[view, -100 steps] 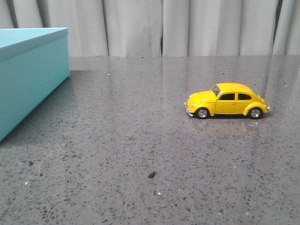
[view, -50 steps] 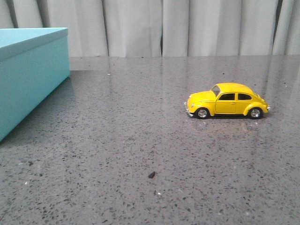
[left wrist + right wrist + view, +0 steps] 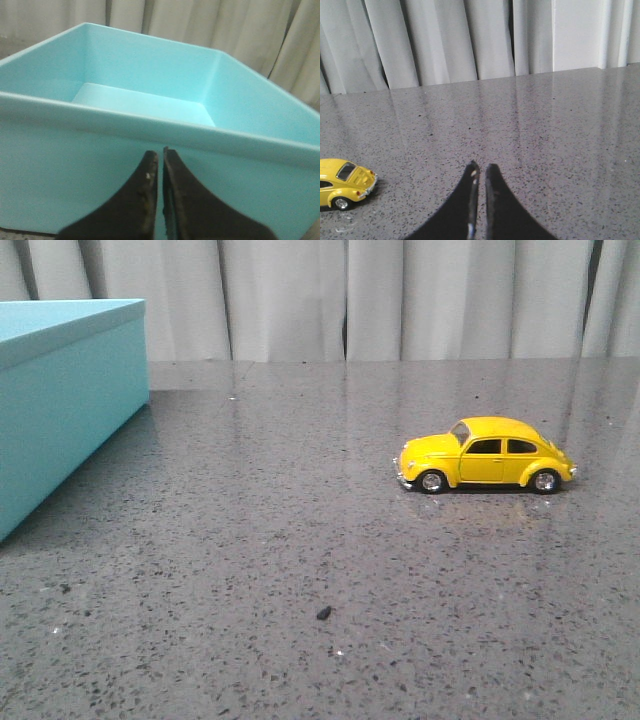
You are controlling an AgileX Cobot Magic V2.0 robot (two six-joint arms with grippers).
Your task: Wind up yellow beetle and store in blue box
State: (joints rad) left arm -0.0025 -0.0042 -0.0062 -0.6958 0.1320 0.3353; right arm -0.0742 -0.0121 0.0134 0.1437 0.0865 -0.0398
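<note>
The yellow beetle (image 3: 485,455) stands on its wheels on the grey speckled table, right of the middle, nose pointing left. Its rear end also shows at the edge of the right wrist view (image 3: 342,182). The blue box (image 3: 60,405) stands at the far left. In the left wrist view the box (image 3: 100,155) is open at the top, with a bare inside and no lid in sight. My left gripper (image 3: 160,152) is shut and empty, close in front of the box's near wall. My right gripper (image 3: 481,167) is shut and empty above the table, apart from the beetle.
A small dark speck (image 3: 323,613) lies on the table toward the front. Pale curtains (image 3: 400,300) hang behind the table's far edge. Neither arm shows in the front view.
</note>
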